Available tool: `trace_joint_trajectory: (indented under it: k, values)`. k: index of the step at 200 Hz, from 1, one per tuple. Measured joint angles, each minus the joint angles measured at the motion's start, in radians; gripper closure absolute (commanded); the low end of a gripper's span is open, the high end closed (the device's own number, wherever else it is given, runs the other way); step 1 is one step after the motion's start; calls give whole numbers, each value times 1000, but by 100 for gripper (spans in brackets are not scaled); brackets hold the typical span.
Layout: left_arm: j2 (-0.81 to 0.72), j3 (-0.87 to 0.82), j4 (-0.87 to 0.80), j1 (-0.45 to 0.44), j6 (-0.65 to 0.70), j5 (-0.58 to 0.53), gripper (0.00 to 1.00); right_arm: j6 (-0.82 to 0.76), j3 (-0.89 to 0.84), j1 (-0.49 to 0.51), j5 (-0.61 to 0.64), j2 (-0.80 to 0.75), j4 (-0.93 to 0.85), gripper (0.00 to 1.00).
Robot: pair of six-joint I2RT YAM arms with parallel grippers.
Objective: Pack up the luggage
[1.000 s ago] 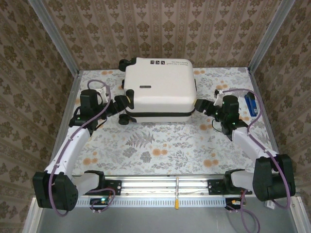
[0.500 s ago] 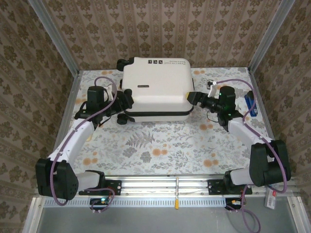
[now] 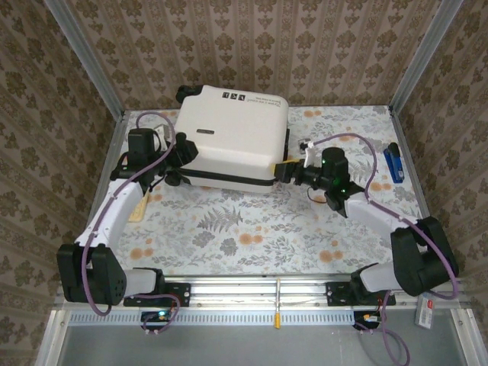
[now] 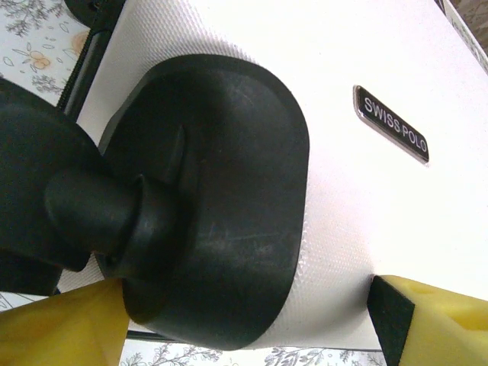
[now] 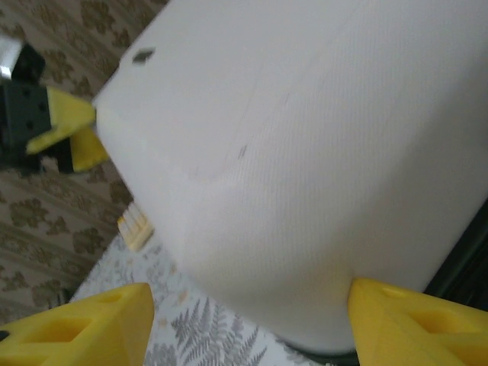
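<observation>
The luggage [image 3: 232, 133] is a cream-white hard-shell case, closed along its dark seam and lying askew at the back of the table. My left gripper [image 3: 181, 156] is at its left end. In the left wrist view my left gripper [image 4: 248, 305] spans a black wheel [image 4: 213, 213] and the white shell [image 4: 396, 206], one finger against each. My right gripper [image 3: 280, 174] is at the near right corner. In the right wrist view my right gripper [image 5: 250, 293] stands open astride that corner of the luggage [image 5: 320, 152], right finger [image 5: 412, 320] touching the shell, left finger [image 5: 84, 324] apart.
A blue object [image 3: 392, 162] lies near the table's right edge. A cream comb-like piece [image 3: 139, 207] rests by the left arm and shows as a cream piece [image 5: 137, 225] beyond the case. Patterned walls stand close behind and at both sides. Floral cloth [image 3: 244, 236] covers the whole table.
The luggage has slid left and back and turned clockwise. Both arms followed it: the right gripper swung left to the near corner, and the left gripper stayed at the wheel end.
</observation>
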Motion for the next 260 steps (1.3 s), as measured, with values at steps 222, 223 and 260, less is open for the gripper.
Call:
trace_joint_trajectory:
  k: [222,223,260]
  values:
    - [-76,204,-192,-283,112,-220,18,-203,-107,145,437,151,24,96]
    - [-75,205,-193,-284,113,-221,18,-206,-107,145,437,151,25,98]
    - [0,280,-242,-392,150,-303,18,-228,-106,141,441,143,21,100]
